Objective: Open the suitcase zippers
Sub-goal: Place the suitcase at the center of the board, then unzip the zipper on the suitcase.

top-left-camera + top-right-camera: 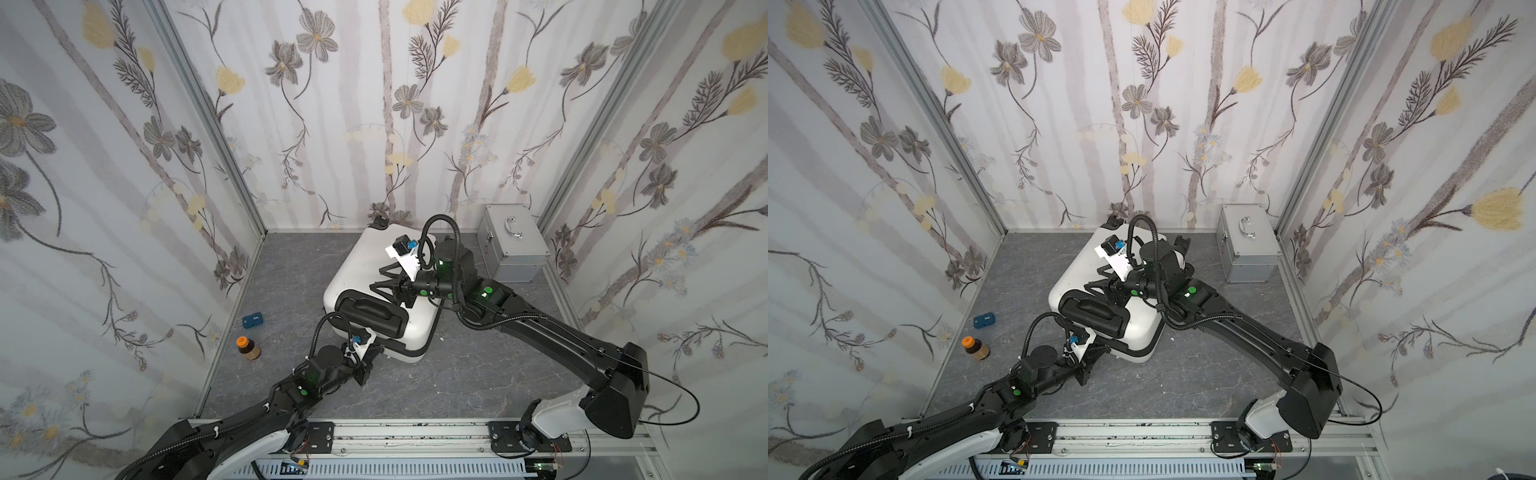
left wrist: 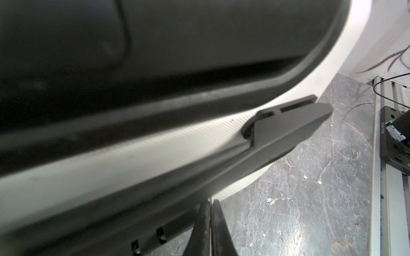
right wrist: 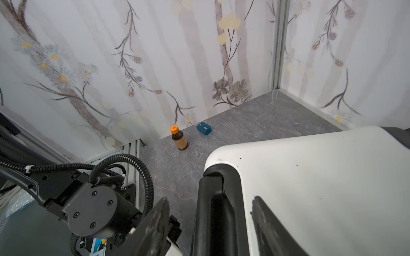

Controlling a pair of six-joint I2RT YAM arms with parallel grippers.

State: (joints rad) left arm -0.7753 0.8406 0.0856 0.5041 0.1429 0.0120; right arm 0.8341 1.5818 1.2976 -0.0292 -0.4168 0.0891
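Nearby, silver box point(image 1: 513, 245) beside suitcase point(image 1: 365, 266), bottle point(image 1: 248, 348), blue case point(image 1: 253, 320) apart.

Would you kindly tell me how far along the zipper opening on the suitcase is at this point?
Done: nothing visibly; the suitcase lies flat, halves together. In hand: the left gripper is shut at the zipper band on the near edge, though whether it pinches a pull is unclear; the right gripper hangs open over its top beside the handle recess. Left: running the zippers round the seam.
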